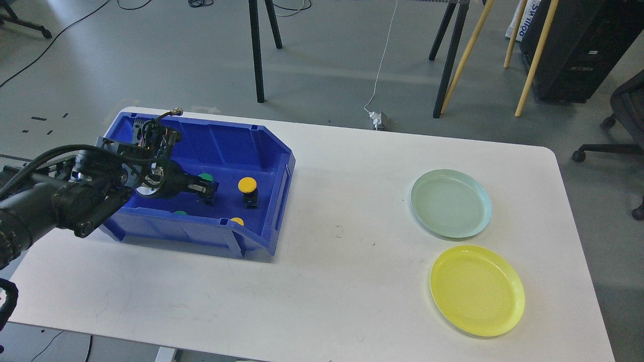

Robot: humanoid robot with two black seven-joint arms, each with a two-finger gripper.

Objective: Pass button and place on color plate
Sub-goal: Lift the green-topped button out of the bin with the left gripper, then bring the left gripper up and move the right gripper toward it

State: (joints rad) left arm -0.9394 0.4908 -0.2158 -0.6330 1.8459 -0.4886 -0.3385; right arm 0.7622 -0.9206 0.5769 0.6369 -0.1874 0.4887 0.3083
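Observation:
A blue bin [274, 166] stands at the table's back left. Inside it a yellow-capped button on a black base [247, 190] stands upright. A green button [205, 177] lies beside my left gripper [207, 193], which reaches down into the bin just left of the yellow button. Its fingers are dark and I cannot tell them apart. Another green cap [179, 213] and another yellow cap [237, 221] peek over the bin's front wall. A pale green plate [451, 202] and a yellow plate [477, 290] lie at the right, both empty. My right arm is out of view.
The white table [342, 261] holds only the bin and plates. Beyond its far edge are black stand legs [257, 50], wooden poles [468, 55], a floor cable and an office chair [624, 125].

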